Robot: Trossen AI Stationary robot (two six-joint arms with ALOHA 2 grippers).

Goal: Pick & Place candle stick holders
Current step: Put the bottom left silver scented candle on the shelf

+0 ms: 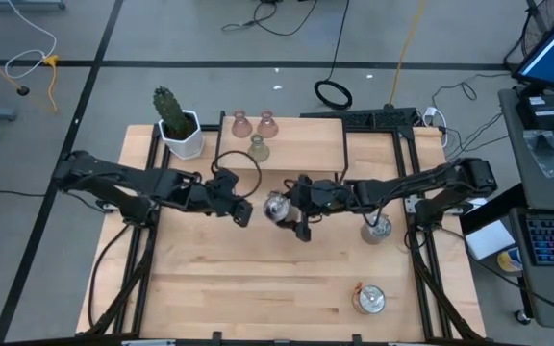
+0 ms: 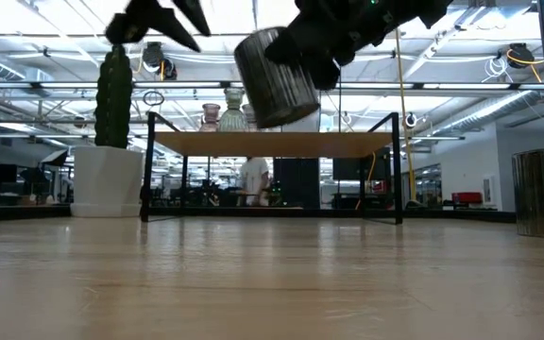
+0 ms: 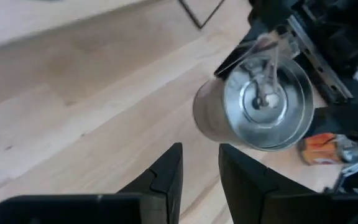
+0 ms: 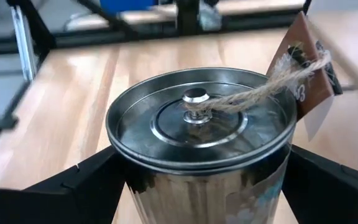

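My right gripper (image 1: 287,210) is shut on a shiny silver round holder (image 1: 277,207) with a knobbed lid, a twine loop and a brown tag (image 4: 306,56), above the table's middle. My left gripper (image 1: 245,211) is open and empty just to the holder's left; its fingers (image 3: 166,177) point at the holder (image 3: 253,106). Two more silver holders stand on the table at the right (image 1: 377,229) and at the near right (image 1: 368,299). Two pale pink glass holders (image 1: 241,123) (image 1: 267,123) and an olive-green one (image 1: 259,147) stand on a raised wooden shelf (image 1: 306,144) at the back. My right gripper pinches the silver holder's round side wall (image 4: 135,186) just below the lid rim, one finger (image 4: 79,183) on each side. The fingers come from the table's right. The holder is lifted clear of the table and hangs tilted in the low view (image 2: 274,77).
A green cactus in a white pot (image 1: 176,125) stands at the back left, beside the shelf. Black frame rails (image 1: 142,240) run along the table's left and right sides. Bare wood lies across the near half of the table (image 1: 258,288).
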